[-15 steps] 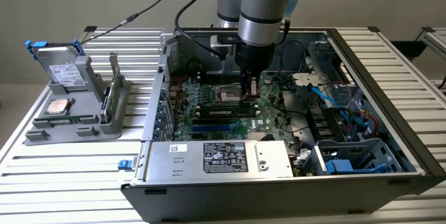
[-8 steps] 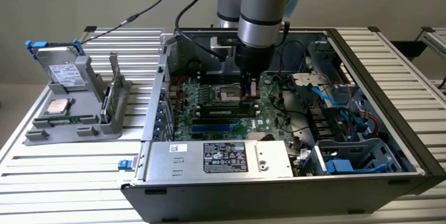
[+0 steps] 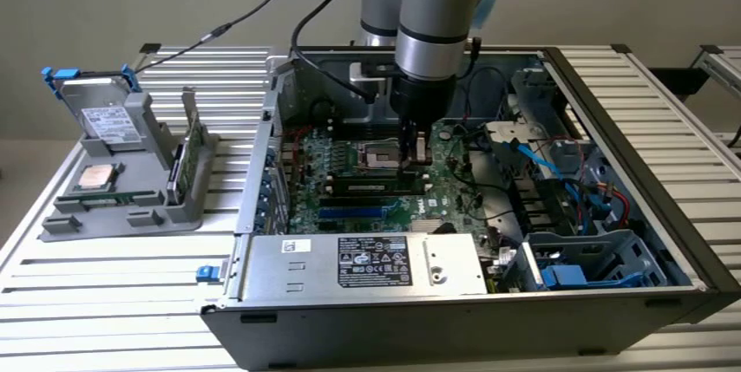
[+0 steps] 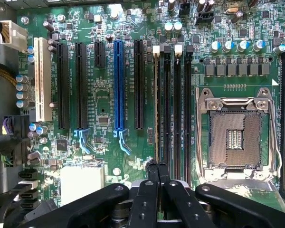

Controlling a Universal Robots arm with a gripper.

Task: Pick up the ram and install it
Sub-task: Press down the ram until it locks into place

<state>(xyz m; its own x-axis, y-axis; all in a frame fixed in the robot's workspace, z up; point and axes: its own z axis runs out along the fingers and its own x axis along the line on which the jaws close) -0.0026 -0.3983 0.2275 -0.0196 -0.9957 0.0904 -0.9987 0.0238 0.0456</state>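
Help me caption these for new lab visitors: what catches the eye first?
The robot arm plunging into the open computer case, its claw shut just above the motherboard beside the empty processor socket. Next, the bright blue slot among black ones.
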